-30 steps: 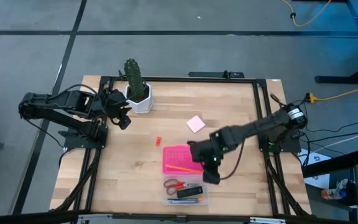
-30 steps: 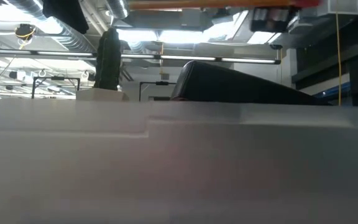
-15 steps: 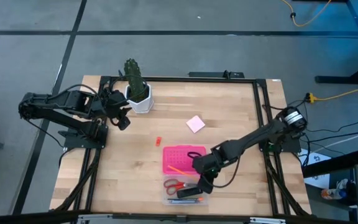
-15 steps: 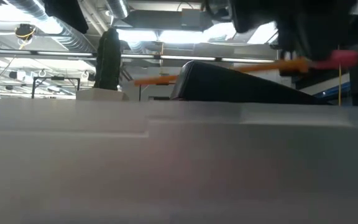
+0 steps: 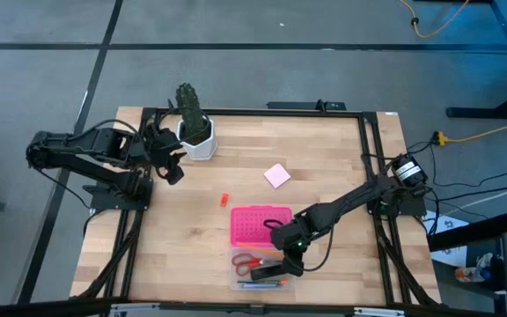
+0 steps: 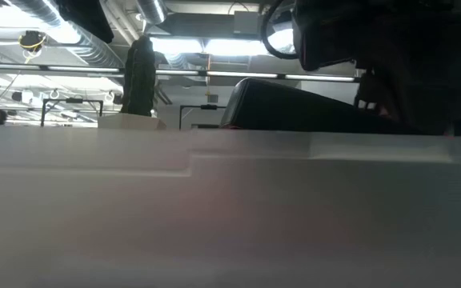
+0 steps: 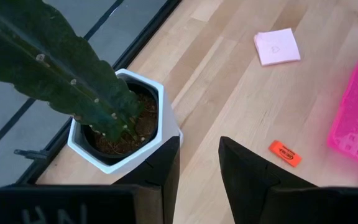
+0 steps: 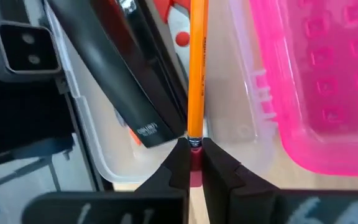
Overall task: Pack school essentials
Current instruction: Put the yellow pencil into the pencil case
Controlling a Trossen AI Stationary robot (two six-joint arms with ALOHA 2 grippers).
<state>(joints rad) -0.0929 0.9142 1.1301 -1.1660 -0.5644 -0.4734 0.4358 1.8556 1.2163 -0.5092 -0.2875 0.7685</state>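
1. The wooden worktop [image 5: 192,238] carries the scene, a dark arm at either side.
2. The right arm reaches in across the worktop; its gripper [image 8: 191,163] hangs over the clear box [image 5: 262,269], fingers pinching the pink eraser end of an orange pencil [image 8: 196,62] that points out over the box.
3. The left gripper [image 7: 199,163] waits near the far left corner, just beside the cactus [image 7: 48,68] in its white pot [image 7: 120,152], fingers spread partway with nothing between them.
4. The pink lid [image 5: 258,224], patterned with raised squares, lies folded back on the far side of the box, attached to it.
5. Inside the box lie red-handled scissors [image 5: 247,261] and a black block [image 8: 126,74]; the block bears small pale lettering, too blurred to read.
6. A pink notepad [image 7: 277,46] lies loose on the worktop, well apart from the box; a faint heart outline is drawn on its top sheet.
7. A red-orange piece [image 7: 284,152] lies between pot and lid, dark print on it unreadable.
8. From worktop height, a grey edge close to the lens blocks about the lower half of the view.
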